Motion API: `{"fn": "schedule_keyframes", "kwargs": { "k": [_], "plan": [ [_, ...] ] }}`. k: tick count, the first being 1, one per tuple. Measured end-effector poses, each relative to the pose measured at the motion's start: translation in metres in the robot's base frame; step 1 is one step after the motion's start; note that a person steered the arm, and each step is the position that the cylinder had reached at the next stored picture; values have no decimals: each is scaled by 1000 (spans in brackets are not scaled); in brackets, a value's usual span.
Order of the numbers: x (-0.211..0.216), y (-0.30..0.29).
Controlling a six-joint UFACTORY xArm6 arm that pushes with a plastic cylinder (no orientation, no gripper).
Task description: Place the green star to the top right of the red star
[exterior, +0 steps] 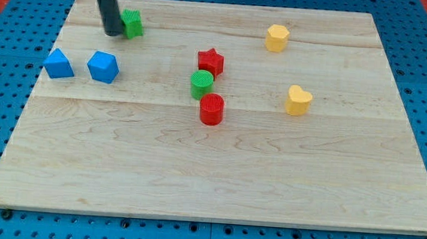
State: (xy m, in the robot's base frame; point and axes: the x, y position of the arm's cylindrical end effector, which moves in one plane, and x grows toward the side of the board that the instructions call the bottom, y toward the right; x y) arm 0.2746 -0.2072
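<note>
The green star lies near the view's top left of the wooden board, partly hidden by the rod. My tip rests on the board right against the green star's left side. The red star lies near the board's middle, well to the right of and a little below the green star. The green star is to the upper left of the red star.
A green cylinder touches the red star's lower left and a red cylinder sits just below it. Two blue blocks lie at the left. A yellow hexagon and a yellow heart lie at the right.
</note>
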Motion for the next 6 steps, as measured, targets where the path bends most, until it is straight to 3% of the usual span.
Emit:
{"fn": "schedule_keyframes", "kwargs": {
  "k": [1,3,4,5,6],
  "plan": [
    [-16,11],
    [10,142],
    [10,178],
    [-20,173],
    [-34,269]
  ]
}}
